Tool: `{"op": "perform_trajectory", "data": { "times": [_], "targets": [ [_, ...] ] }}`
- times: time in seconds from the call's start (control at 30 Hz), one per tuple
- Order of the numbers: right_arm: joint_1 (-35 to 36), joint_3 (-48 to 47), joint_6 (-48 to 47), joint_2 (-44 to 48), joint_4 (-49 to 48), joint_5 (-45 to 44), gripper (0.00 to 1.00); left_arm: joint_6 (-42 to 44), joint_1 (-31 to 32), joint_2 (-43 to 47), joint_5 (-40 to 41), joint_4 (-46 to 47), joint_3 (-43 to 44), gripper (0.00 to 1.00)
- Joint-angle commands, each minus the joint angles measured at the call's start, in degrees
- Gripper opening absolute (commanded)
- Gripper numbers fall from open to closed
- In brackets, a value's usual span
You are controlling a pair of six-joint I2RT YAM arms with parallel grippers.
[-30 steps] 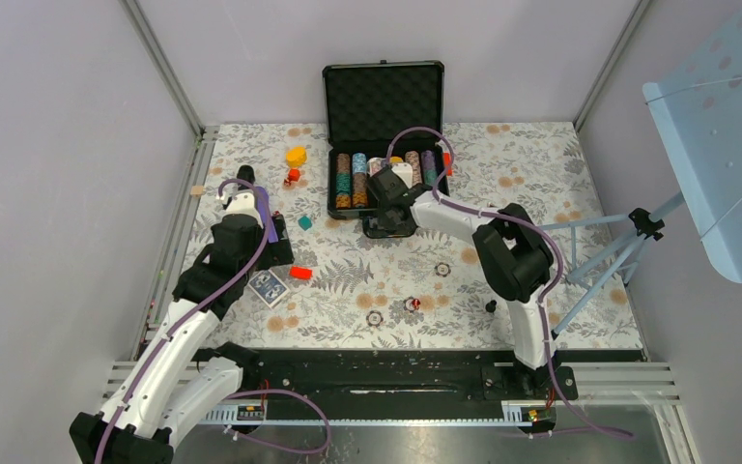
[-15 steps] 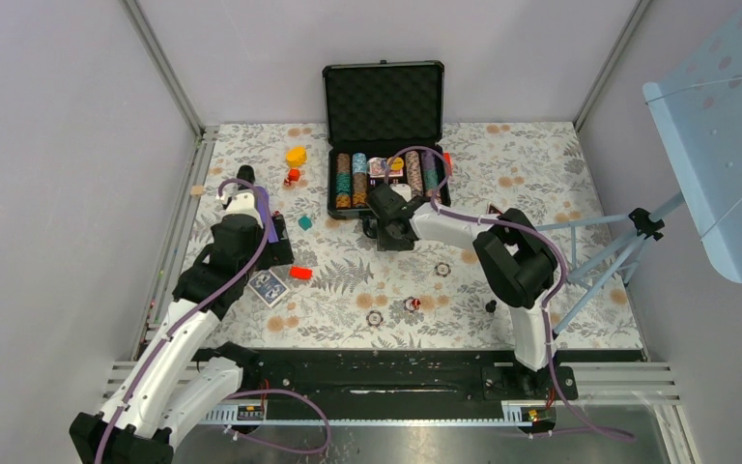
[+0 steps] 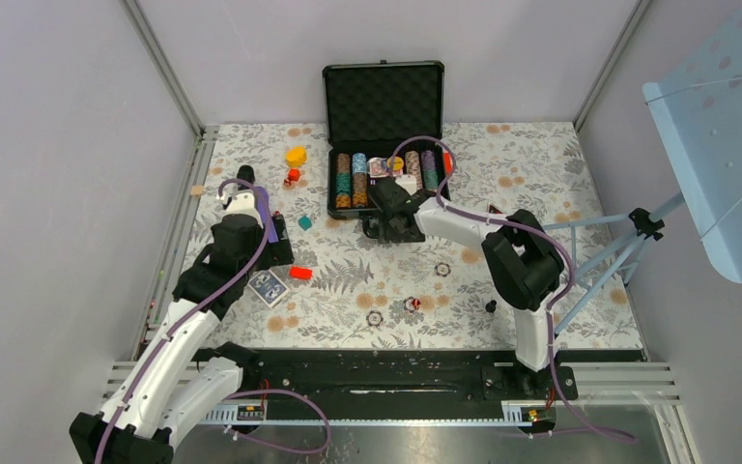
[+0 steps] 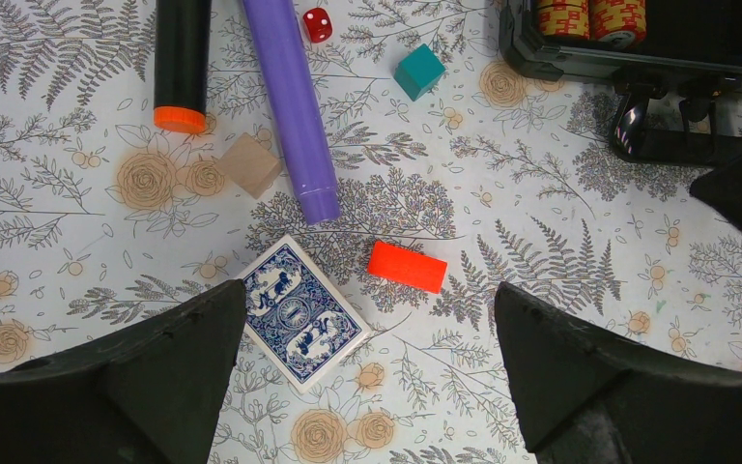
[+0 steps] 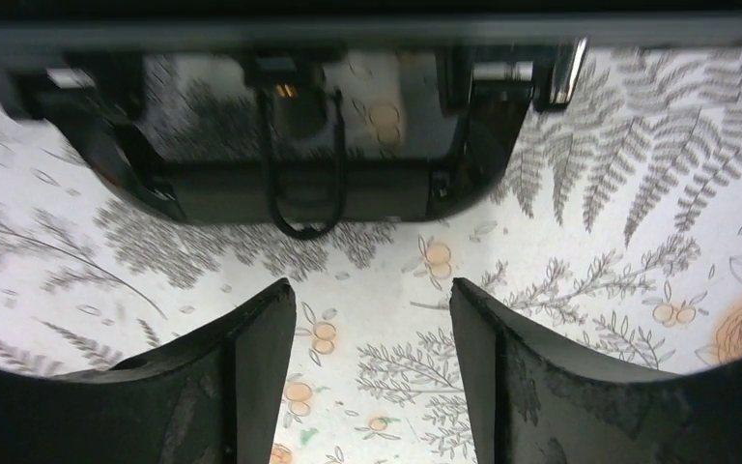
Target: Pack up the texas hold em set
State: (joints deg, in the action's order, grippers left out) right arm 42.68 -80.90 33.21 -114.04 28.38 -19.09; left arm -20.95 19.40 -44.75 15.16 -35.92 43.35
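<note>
Probably a robotics lab: grey panel walls, aluminium frame, 2 bolted arms.

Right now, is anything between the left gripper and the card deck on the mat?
Nothing visible. The card deck lies flat on the mat below the open fingers of the left gripper. An orange block lies just beside the deck, apart from it; closing the jaws now would catch neither.

Right wrist view crops and blurs the black case. Overhead, the right arm covers part of its front edge.
</note>
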Motion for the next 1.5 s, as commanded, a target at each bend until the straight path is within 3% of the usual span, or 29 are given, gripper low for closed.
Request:
{"op": "perform_trajectory", "data": {
  "times": [0.0, 0.33, 0.47, 0.53, 0.77, 1.0, 1.13, 1.47],
  "targets": [
    [-2.06, -5.46, -1.17, 1.16, -2.96, -1.20, 0.67, 0.73, -0.25, 0.19, -0.71, 2.31, 0.15, 0.99],
    [-3.14, -15.45, -2.95, -8.83, -0.33, 1.83, 0.67, 0.74, -0.24, 0.02, -0.80, 2.35, 0.17, 0.99],
    [-3.17, -14.98, -1.40, -10.92, -0.09, 3.27, 0.65, 0.74, -0.24, 0.02, -0.76, 2.36, 0.16, 0.99],
    [-3.20, -13.43, -0.02, -10.79, -0.78, 3.61, 0.56, 0.74, -0.25, -0.06, -0.88, 2.35, 0.15, 0.99],
    [-3.21, -8.58, 3.09, -8.90, -2.49, 2.82, 0.44, 0.82, -0.25, 0.01, -1.00, 2.41, 0.15, 0.99],
    [-2.71, -10.82, 2.24, -9.49, 2.86, 1.88, 0.46, 0.82, -0.24, 0.02, -0.96, 2.43, 0.14, 0.99],
    [-2.68, -12.90, 1.12, -11.44, 6.77, 4.83, 0.35, 0.82, -0.25, 0.10, -0.90, 2.44, 0.07, 0.99],
    [-0.69, -8.40, 0.27, -8.98, 6.87, 4.20, 0.43, 0.86, -0.28, 0.02, -0.90, 2.50, 0.13, 0.99]
  ]
}}
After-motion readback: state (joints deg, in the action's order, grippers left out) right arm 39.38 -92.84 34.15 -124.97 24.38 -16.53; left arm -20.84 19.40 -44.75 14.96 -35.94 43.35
